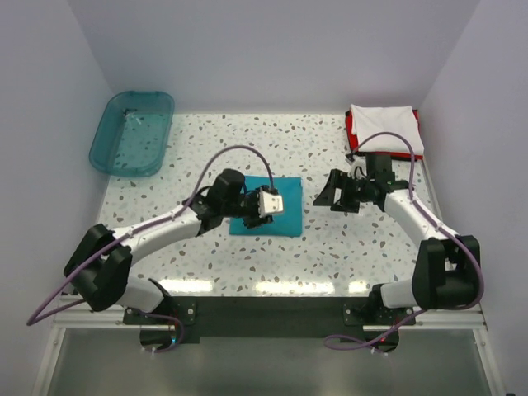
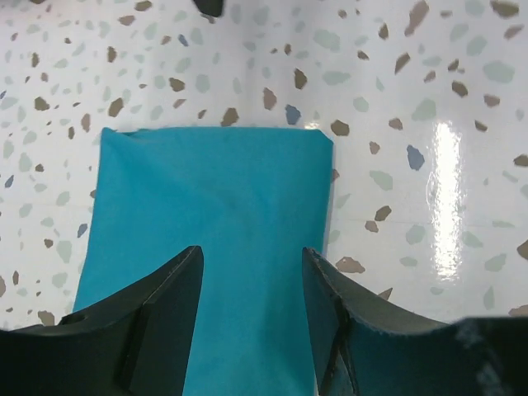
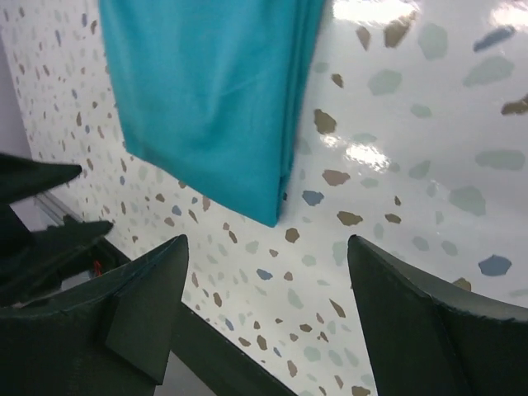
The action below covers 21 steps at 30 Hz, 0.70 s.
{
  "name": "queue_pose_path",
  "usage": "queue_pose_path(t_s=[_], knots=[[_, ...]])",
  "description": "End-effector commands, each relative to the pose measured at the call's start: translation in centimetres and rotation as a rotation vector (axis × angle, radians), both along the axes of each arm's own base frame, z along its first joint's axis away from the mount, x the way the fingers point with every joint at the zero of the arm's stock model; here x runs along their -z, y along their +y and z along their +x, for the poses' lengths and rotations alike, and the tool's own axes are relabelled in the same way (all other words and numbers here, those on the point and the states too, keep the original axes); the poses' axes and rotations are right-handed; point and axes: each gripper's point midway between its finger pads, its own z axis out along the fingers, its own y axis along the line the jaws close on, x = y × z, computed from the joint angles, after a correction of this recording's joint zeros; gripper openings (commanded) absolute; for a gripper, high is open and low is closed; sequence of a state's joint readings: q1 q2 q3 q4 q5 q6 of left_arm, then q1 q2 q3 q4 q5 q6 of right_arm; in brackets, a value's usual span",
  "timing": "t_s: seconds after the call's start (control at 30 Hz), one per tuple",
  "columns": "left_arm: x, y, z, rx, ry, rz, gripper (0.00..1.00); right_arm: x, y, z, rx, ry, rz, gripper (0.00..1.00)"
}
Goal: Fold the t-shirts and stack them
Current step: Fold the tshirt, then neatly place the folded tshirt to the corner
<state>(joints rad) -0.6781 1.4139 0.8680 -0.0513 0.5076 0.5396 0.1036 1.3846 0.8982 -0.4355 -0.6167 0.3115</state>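
The teal-blue t-shirt lies folded to a small rectangle on the middle of the table; it also shows in the left wrist view and the right wrist view. My left gripper hovers over it, open and empty, its fingers spread above the cloth. My right gripper is open and empty, to the right of the teal-blue shirt, apart from it. The white t-shirt lies folded on top of the red t-shirt at the back right corner.
A translucent teal plastic bin stands at the back left. White walls close in the table on the left, back and right. A black rail runs along the near edge between the arm bases.
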Motion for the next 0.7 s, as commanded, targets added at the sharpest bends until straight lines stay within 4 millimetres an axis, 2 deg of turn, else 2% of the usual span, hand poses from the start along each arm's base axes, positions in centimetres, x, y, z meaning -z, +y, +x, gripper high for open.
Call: queue_pose_path(t_s=[0.0, 0.07, 0.1, 0.17, 0.2, 0.27, 0.3, 0.37, 0.43, 0.47, 0.53, 0.57, 0.67], knots=[[0.6, -2.4, 1.0, 0.068, -0.343, 0.069, 0.56, 0.3, -1.1, 0.8, 0.224, 0.056, 0.031, 0.81], [2.5, -3.3, -0.3, 0.112, -0.366, 0.1, 0.56, 0.8, -1.2, 0.4, 0.279, 0.09, 0.057, 0.82], [2.5, -4.7, -1.3, 0.147, -0.394, 0.081, 0.56, 0.8, -1.3, 0.3, 0.29, 0.081, 0.064, 0.83], [4.2, -5.2, -2.4, 0.185, -0.412, 0.108, 0.54, 1.2, -1.5, -0.2, 0.321, 0.102, 0.07, 0.84], [4.0, -6.3, -3.2, 0.208, -0.441, 0.083, 0.54, 1.5, -1.4, -0.4, 0.327, 0.109, 0.073, 0.84], [5.7, -6.6, -4.1, 0.247, -0.456, 0.116, 0.53, 1.7, -1.5, -0.6, 0.365, 0.128, 0.085, 0.84], [6.0, -7.3, -4.7, 0.267, -0.477, 0.114, 0.53, 1.9, -1.5, -0.5, 0.381, 0.131, 0.091, 0.84], [7.4, -7.7, -4.5, 0.273, -0.495, 0.161, 0.51, 3.1, -1.9, -0.8, 0.453, 0.182, 0.094, 0.85], [7.5, -8.4, -4.3, 0.269, -0.509, 0.157, 0.5, 4.1, -2.1, -1.1, 0.493, 0.23, 0.088, 0.84], [8.4, -8.4, -4.0, 0.263, -0.501, 0.177, 0.49, 4.5, -2.3, -1.1, 0.506, 0.244, 0.078, 0.84], [8.8, -8.8, -3.7, 0.26, -0.506, 0.185, 0.46, 4.7, -2.3, -1.0, 0.51, 0.253, 0.073, 0.84], [9.7, -8.7, -3.4, 0.259, -0.504, 0.209, 0.45, 4.9, -2.4, -1.0, 0.511, 0.259, 0.069, 0.84], [10.5, -9.0, -2.8, 0.245, -0.512, 0.225, 0.35, 5.4, -2.2, -0.8, 0.513, 0.277, 0.076, 0.84]])
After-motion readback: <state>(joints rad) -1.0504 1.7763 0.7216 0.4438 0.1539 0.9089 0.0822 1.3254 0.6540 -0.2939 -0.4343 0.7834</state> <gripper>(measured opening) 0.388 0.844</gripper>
